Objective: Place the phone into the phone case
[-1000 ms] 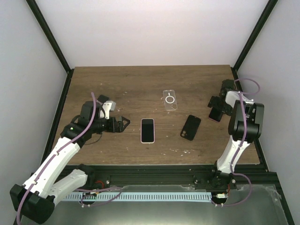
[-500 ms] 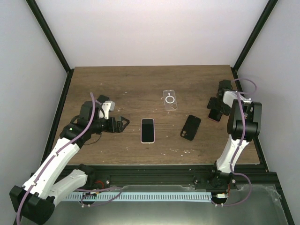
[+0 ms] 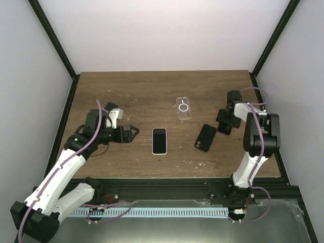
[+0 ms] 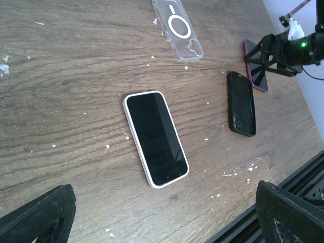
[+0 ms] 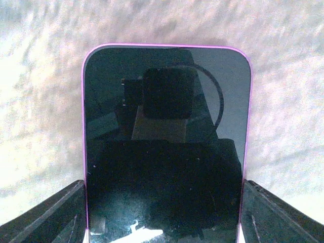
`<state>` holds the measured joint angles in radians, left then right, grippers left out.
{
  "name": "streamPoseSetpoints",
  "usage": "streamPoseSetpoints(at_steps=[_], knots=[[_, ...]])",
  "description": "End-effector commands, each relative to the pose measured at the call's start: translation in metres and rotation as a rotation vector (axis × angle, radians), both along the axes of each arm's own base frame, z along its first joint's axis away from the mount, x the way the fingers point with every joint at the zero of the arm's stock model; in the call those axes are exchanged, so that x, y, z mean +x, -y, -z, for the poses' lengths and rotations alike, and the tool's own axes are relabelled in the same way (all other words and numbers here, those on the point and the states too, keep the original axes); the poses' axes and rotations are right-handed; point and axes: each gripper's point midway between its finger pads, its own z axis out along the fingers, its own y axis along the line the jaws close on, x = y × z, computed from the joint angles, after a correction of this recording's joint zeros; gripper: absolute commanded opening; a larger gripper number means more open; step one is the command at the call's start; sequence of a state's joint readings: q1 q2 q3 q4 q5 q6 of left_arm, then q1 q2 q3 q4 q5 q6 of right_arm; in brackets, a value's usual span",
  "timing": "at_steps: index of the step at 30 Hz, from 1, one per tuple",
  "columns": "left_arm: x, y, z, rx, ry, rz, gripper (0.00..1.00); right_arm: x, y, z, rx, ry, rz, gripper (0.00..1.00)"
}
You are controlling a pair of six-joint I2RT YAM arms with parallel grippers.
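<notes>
Top view: see L gripper wide open, left of white-rimmed smartphone; R gripper at right, beside black matte phone case.
L wrist: clear plastic phone case beyond smartphone.
R wrist: jaws clamped on pink-rimmed glass phone, fingers touching both long edges.

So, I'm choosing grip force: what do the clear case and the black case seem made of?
Clear case: looks like glossy transparent plastic; the table's grain shows through it. Black case: matte, dull, no glare; probably silicone or soft plastic, though the look alone cannot settle which.
</notes>
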<state>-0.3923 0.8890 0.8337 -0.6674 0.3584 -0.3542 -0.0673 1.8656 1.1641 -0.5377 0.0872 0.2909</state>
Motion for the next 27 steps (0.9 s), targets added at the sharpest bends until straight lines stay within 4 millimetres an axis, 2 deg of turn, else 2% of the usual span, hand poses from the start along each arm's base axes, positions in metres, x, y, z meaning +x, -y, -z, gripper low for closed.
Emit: streamPoseSetpoints(at_steps=[1,4,9,15,19,23,27], knots=[[0.001,-0.002,0.001,0.010,0.013,0.004,0.98,-0.043,-0.028,0.011,0.063,-0.086,-0.020,0.65],[0.001,-0.002,0.002,0.011,0.010,0.004,0.98,-0.053,-0.042,0.007,0.076,-0.077,-0.053,0.66],[0.000,-0.001,0.002,0.008,0.008,0.007,0.98,-0.053,-0.081,-0.008,0.156,-0.003,-0.140,0.64],[0.001,-0.003,0.002,0.014,0.013,-0.005,0.98,-0.052,-0.132,-0.011,0.247,0.012,-0.228,0.63],[0.002,-0.004,0.003,0.020,0.010,-0.012,0.98,-0.054,-0.142,-0.017,0.204,-0.001,-0.247,0.62],[0.002,-0.004,0.005,0.022,0.004,-0.014,0.98,-0.056,-0.150,-0.037,0.186,0.034,-0.264,0.62],[0.003,-0.005,0.005,0.025,0.004,-0.015,0.98,-0.064,-0.171,-0.053,0.218,0.063,-0.305,0.62]])
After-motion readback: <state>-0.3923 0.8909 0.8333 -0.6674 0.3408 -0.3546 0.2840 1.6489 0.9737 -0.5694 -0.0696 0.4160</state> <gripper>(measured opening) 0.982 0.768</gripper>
